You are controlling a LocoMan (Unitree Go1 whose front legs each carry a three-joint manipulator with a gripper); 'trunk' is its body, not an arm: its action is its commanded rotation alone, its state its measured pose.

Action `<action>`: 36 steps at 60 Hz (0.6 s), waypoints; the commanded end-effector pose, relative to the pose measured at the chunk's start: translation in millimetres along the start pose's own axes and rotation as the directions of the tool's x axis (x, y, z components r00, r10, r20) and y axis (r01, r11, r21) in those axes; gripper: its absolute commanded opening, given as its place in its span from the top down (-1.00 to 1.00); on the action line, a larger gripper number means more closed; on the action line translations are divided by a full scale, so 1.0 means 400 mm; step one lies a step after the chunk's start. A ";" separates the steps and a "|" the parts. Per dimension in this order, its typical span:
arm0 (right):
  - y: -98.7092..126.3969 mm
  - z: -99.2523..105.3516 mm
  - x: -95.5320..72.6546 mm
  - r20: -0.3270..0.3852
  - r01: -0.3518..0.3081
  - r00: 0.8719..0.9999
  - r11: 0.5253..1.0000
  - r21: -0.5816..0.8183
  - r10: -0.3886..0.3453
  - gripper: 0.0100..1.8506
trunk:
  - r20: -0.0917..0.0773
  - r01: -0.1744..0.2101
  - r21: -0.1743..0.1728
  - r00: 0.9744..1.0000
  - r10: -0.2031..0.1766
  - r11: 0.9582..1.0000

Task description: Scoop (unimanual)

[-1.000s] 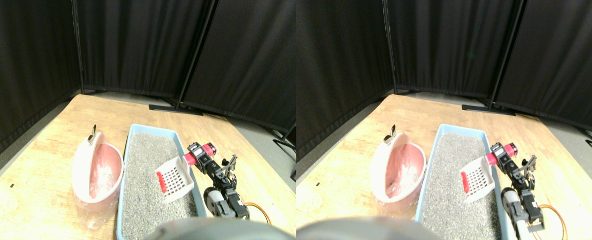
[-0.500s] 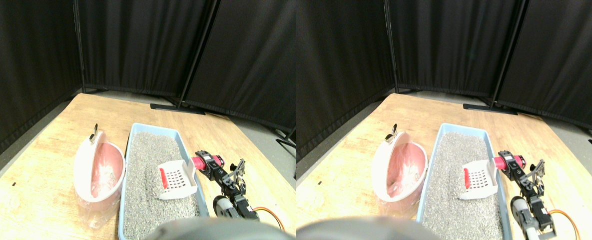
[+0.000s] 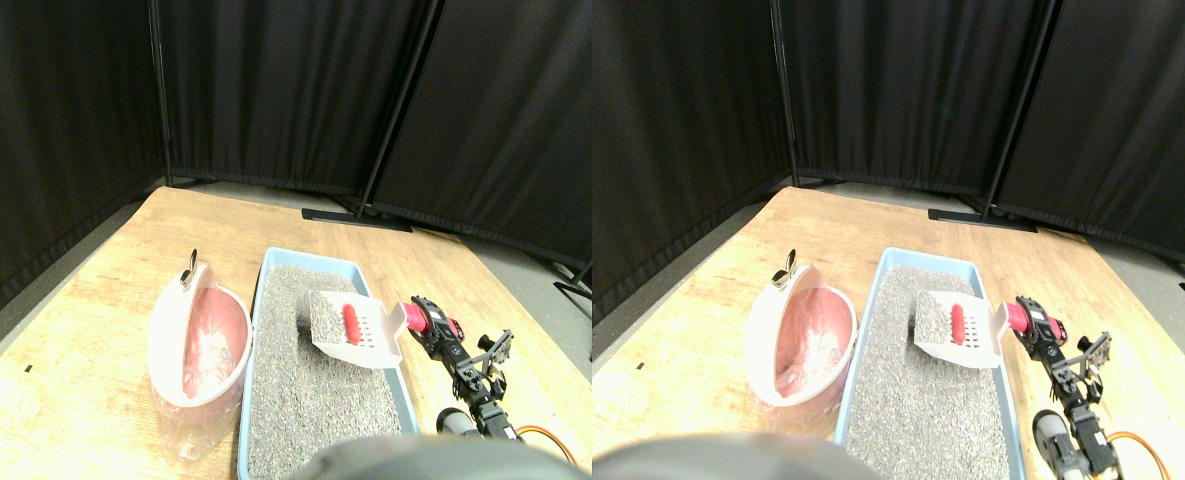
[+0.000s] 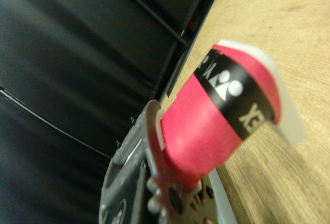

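A white slotted scoop hangs tilted over the far part of the blue litter tray, which is filled with grey litter. A red piece and some grey litter lie in the scoop. My right gripper is shut on the scoop's red wrapped handle at the tray's right rim. In the wrist view that handle fills the middle, beside the dark jaw. A pink bin with a white rim and plastic liner stands left of the tray.
The tray and bin rest on a wooden surface. Black curtain panels on metal stands close off the back and left. An orange cable runs by my arm at the lower right. A metal clip sits on the bin's far rim.
The scoop has gone from resting in the near litter to a raised, tilted pose farther along the tray, with the red piece and litter in it. My arm has moved to the right.
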State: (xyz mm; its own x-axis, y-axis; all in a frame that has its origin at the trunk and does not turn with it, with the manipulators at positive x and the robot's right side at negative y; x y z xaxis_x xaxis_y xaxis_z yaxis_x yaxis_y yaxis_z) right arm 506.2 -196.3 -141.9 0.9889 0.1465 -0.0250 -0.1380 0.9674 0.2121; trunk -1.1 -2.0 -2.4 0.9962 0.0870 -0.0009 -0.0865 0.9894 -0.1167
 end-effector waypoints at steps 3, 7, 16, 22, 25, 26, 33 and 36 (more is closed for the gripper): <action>0.031 0.055 0.004 0.145 -0.046 0.989 0.995 0.084 0.033 0.95 | 0.005 -0.017 -0.017 1.000 0.017 1.000; 0.034 0.054 0.008 0.156 -0.052 0.987 0.991 0.120 0.033 0.95 | 0.007 -0.020 -0.019 1.000 0.020 1.000; 0.046 0.056 0.015 0.149 -0.037 0.989 0.969 0.246 0.000 0.95 | 0.008 -0.028 -0.026 1.000 0.028 0.999; 0.054 0.059 0.017 0.149 -0.028 0.989 0.952 0.306 -0.019 0.95 | 0.006 -0.031 -0.030 1.000 0.031 0.999; 0.057 0.059 0.020 0.156 -0.050 0.988 0.946 0.320 -0.001 0.95 | 0.006 -0.032 -0.031 0.999 0.032 0.999; 0.059 0.059 0.023 0.158 -0.060 0.987 0.939 0.338 0.006 0.95 | 0.006 -0.034 -0.033 0.999 0.034 0.999; 0.070 0.060 0.031 0.140 -0.067 0.990 0.895 0.441 0.005 0.95 | 0.007 -0.040 -0.039 0.999 0.040 0.998; 0.076 0.060 0.031 0.135 -0.076 0.991 0.882 0.464 0.014 0.95 | 0.005 -0.042 -0.041 0.999 0.042 0.998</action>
State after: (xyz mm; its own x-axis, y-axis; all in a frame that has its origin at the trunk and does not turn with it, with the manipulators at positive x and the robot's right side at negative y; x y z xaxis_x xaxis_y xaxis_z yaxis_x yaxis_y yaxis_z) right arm 515.5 -175.1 -125.8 0.9914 0.1261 0.0362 -0.1221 0.7863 0.6056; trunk -0.6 -1.2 -1.3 0.9937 0.1120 0.0050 -0.1100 0.9829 -0.1476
